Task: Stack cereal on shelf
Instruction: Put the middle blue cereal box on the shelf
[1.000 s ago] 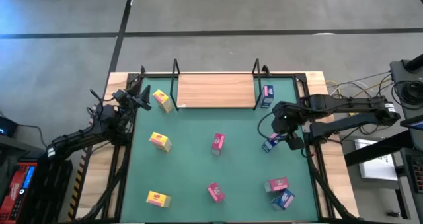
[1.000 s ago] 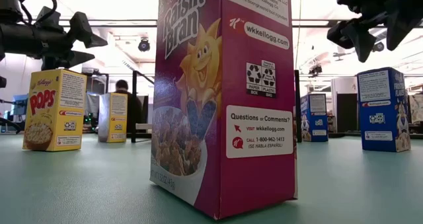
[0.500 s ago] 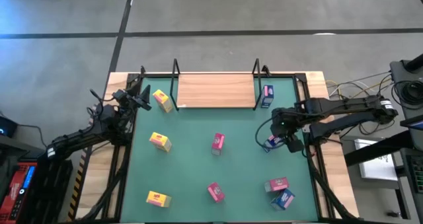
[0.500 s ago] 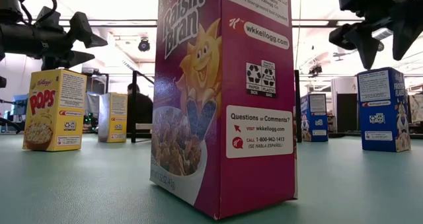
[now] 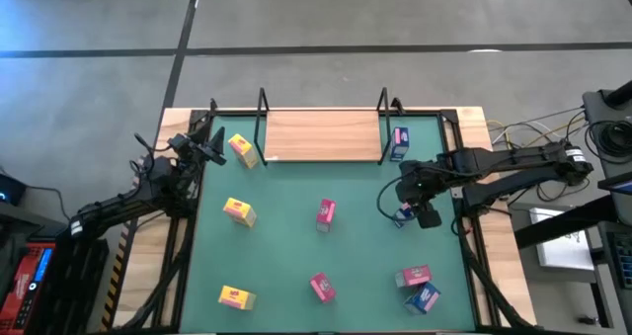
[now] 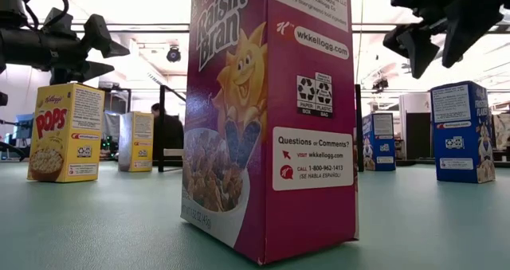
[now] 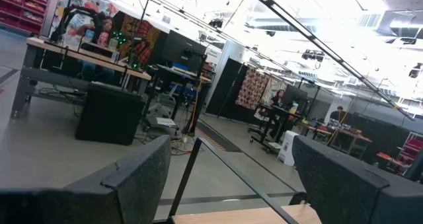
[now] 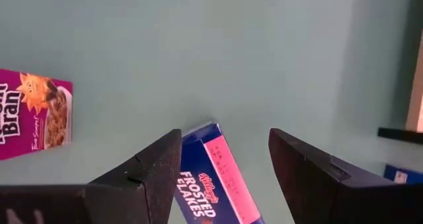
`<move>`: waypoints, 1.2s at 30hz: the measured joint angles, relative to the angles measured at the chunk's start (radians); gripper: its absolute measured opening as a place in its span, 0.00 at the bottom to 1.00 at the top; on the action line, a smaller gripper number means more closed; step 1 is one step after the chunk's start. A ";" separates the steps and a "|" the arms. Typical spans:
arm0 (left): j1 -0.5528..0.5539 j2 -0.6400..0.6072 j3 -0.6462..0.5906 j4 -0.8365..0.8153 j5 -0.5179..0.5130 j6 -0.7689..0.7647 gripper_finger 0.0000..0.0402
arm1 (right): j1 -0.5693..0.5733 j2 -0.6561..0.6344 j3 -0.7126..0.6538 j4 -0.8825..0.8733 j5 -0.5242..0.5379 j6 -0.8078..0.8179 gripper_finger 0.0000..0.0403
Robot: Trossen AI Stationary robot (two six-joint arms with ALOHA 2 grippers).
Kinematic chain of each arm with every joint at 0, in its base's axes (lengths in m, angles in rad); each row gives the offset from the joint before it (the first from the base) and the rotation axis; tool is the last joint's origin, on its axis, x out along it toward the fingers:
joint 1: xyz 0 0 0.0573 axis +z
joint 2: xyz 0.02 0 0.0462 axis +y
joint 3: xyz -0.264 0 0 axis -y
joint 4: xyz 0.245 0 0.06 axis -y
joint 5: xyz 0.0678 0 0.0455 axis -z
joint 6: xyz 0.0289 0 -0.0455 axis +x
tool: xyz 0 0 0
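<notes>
From above, I see my right gripper (image 5: 413,214) reaching in over a blue cereal box (image 5: 402,216) that stands on the green table (image 5: 286,246), in front of the shelf's (image 5: 321,135) right end; my left gripper (image 5: 209,147) waits beside the shelf's left end. At table height, the right fingers (image 6: 414,43) hang spread above the surface (nothing between them). Through the right wrist camera, the Frosted Flakes box sits between the parted fingers (image 8: 155,168), ungrasped. My left wrist camera shows its fingers (image 7: 142,174) wide apart, empty.
</notes>
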 joint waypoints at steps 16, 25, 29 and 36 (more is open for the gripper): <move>0.000 0.000 0.000 0.000 0.000 0.000 0.74 | 0.072 0.024 -0.034 -0.098 0.075 -0.128 0.61; 0.000 0.000 0.000 -0.003 0.000 0.000 0.74 | 0.074 0.065 -0.058 -0.090 0.091 -0.119 0.63; 0.000 0.000 0.000 -0.004 0.000 0.000 0.74 | 0.074 0.085 -0.060 -0.074 0.077 -0.093 0.59; 0.000 0.000 0.000 -0.007 0.000 0.000 0.74 | 0.074 0.146 -0.061 -0.057 0.073 -0.022 0.50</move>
